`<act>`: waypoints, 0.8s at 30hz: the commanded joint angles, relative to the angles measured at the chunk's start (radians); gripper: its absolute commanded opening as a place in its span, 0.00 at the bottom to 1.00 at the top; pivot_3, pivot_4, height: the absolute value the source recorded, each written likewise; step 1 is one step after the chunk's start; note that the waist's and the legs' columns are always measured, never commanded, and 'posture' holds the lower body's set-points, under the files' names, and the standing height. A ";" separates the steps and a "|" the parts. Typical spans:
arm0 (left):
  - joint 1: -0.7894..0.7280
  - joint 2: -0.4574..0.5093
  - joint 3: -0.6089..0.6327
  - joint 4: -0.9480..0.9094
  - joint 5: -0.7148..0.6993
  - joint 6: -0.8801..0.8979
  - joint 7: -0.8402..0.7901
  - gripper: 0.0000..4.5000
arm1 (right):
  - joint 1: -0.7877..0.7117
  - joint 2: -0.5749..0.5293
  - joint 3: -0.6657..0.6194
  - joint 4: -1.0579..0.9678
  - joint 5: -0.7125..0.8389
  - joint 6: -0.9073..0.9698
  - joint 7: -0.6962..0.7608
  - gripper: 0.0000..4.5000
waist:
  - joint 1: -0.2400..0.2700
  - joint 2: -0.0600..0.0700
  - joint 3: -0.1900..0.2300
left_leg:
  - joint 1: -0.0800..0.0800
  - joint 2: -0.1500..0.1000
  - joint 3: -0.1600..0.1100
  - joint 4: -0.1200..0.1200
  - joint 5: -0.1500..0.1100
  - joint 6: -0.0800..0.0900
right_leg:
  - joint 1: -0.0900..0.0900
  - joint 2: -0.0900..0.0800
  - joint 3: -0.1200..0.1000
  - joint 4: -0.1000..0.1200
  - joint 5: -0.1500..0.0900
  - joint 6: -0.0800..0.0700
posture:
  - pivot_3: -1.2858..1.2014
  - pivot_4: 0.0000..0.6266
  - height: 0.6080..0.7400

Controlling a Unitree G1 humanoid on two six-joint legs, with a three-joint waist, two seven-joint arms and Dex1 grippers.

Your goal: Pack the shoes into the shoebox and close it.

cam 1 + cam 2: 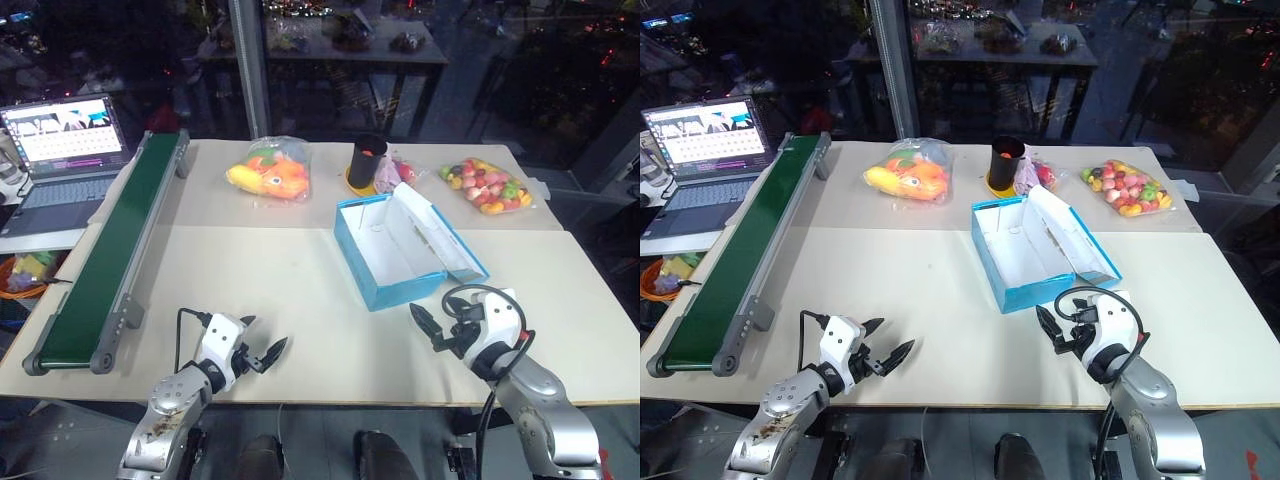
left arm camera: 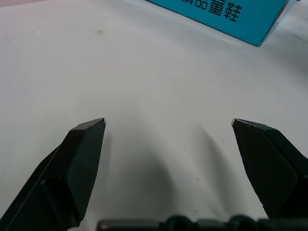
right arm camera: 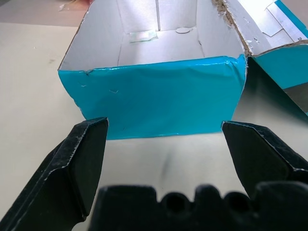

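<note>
Hovering low over the near edge of the pale table [image 1: 300,300], left gripper [image 1: 262,350] with fingers [image 2: 77,163] spread wide and holding nothing, bare tabletop lying between them. Hovering to the right, right gripper [image 1: 432,328] likewise spread wide and empty, pointing at the near end wall of the shoebox [image 1: 375,290] from just in front without touching it.

Sitting open right of the table's centre, the blue shoebox showing a white, seemingly empty interior [image 3: 159,38], its lid [image 1: 440,235] leaning out to the right; lid's outer face turned away, so any label staying hidden. Printing along one blue side [image 2: 226,9] getting cut off at the wrist view's edge.

Running along the left side, a long green conveyor belt [image 1: 110,260]. Lying farther back, a clear bag of yellow-orange plush toys [image 1: 270,172], a black cup [image 1: 367,160] with something pink and red [image 1: 392,175] partly hidden behind it, too unclear to name as shoes, and a bag of small coloured pieces [image 1: 487,185]. Glowing at far left, a laptop [image 1: 65,150], partly cut off.
</note>
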 commanded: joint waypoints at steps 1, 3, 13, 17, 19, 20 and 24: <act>-0.066 0.005 0.042 0.014 -0.038 0.008 0.004 1.00 | -0.012 -0.022 -0.048 -0.086 0.037 0.036 -0.010 0.99 | 0.000 0.000 0.000 | 0.000 0.000 0.000 0.000 0.000 0.000 | 0.000 0.000 0.000 0.000 0.000 0.000 | 0.52 0.24 0.95; -0.161 0.018 0.096 0.064 -0.061 -0.007 0.005 1.00 | -0.036 -0.061 -0.106 -0.156 0.087 0.101 -0.018 0.99 | 0.006 0.001 0.001 | 0.000 0.000 0.000 0.000 0.000 0.000 | 0.000 0.000 0.000 0.000 0.000 0.000 | 0.52 0.24 0.95; -0.633 0.100 0.265 0.227 -0.095 0.029 0.109 1.00 | -0.489 -0.306 -0.169 -0.153 0.361 0.386 0.040 0.99 | -0.005 -0.002 0.006 | -0.002 0.000 -0.002 0.007 0.000 0.001 | 0.002 0.001 0.000 0.002 0.005 0.006 | 0.52 0.24 0.95; -0.666 0.132 0.316 0.176 -0.077 0.114 0.209 1.00 | -0.624 -0.282 -0.035 -0.042 0.315 0.344 0.101 0.99 | -0.006 -0.002 0.007 | -0.005 0.000 -0.003 0.006 -0.001 0.003 | 0.001 0.002 0.000 0.000 0.006 0.008 | 0.52 0.24 0.95; -0.645 0.139 0.341 0.144 -0.061 0.153 0.270 1.00 | -0.680 -0.236 0.029 0.030 0.286 0.308 0.117 0.99 | -0.014 -0.003 0.007 | -0.006 0.000 -0.003 0.006 -0.002 0.004 | 0.000 0.002 0.000 -0.001 0.009 0.002 | 0.52 0.24 0.95; -0.620 0.141 0.349 0.117 -0.057 0.167 0.285 1.00 | -0.693 -0.219 0.057 0.059 0.261 0.284 0.127 0.99 | -0.014 -0.003 0.007 | -0.006 0.000 -0.003 0.006 -0.002 0.004 | 0.000 0.002 0.000 -0.001 0.010 0.002 | 0.52 0.24 0.95; -0.512 0.154 0.398 0.021 -0.048 0.232 0.340 1.00 | -0.754 -0.150 0.157 0.170 0.199 0.211 0.190 0.99 | -0.014 -0.003 0.008 | -0.007 0.000 -0.003 0.006 -0.002 0.004 | -0.001 0.001 -0.001 -0.001 0.010 0.002 | 0.52 0.24 0.95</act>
